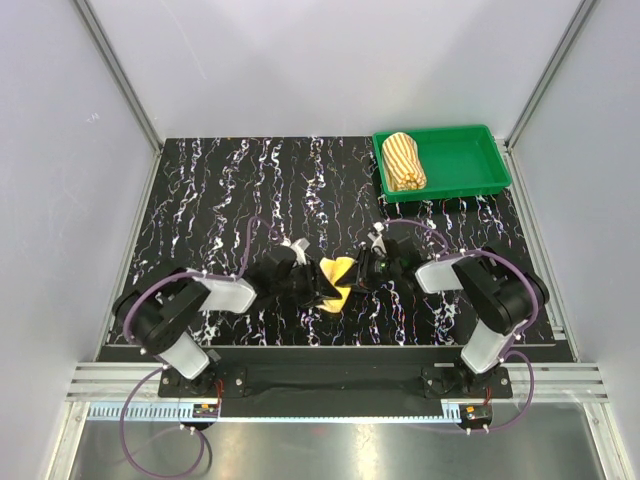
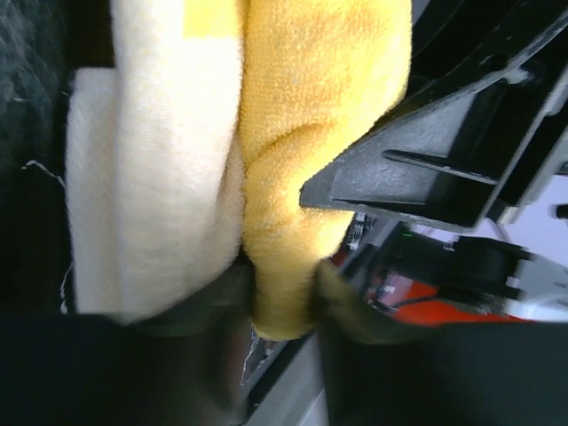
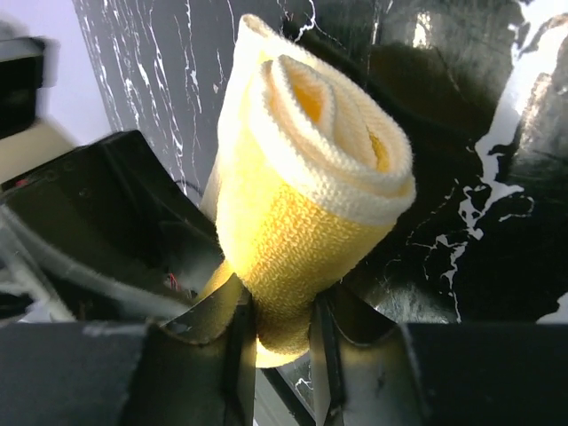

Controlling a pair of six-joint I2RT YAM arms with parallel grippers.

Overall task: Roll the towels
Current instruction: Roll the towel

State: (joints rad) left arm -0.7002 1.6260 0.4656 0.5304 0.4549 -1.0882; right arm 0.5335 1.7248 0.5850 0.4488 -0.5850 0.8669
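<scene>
Looking down from the top camera, the table [image 1: 220, 190] is black with white marbled veins, closed in by pale grey walls [image 1: 330, 60] on metal framing. A green tray [image 1: 465, 160] sits at the far right corner, and the striped towel [image 1: 405, 162] lies inside it, already rolled into a short bundle. The yellow towel [image 1: 337, 282] is near the front middle of the table, between the left end effector [image 1: 318, 290] and the right end effector [image 1: 362, 268], which meet on it from either side.

At the left wrist, the cloth fills the view: a deep yellow fold beside a paler cream-yellow face. The dark fingers [image 2: 213, 306] pinch its narrow lower end.

At the right wrist, the yellow towel shows as a loose roll seen end-on, its spiral of layers plain, with a cream edge. This end effector is pressed onto the bottom of the roll, above the marbled surface.
</scene>
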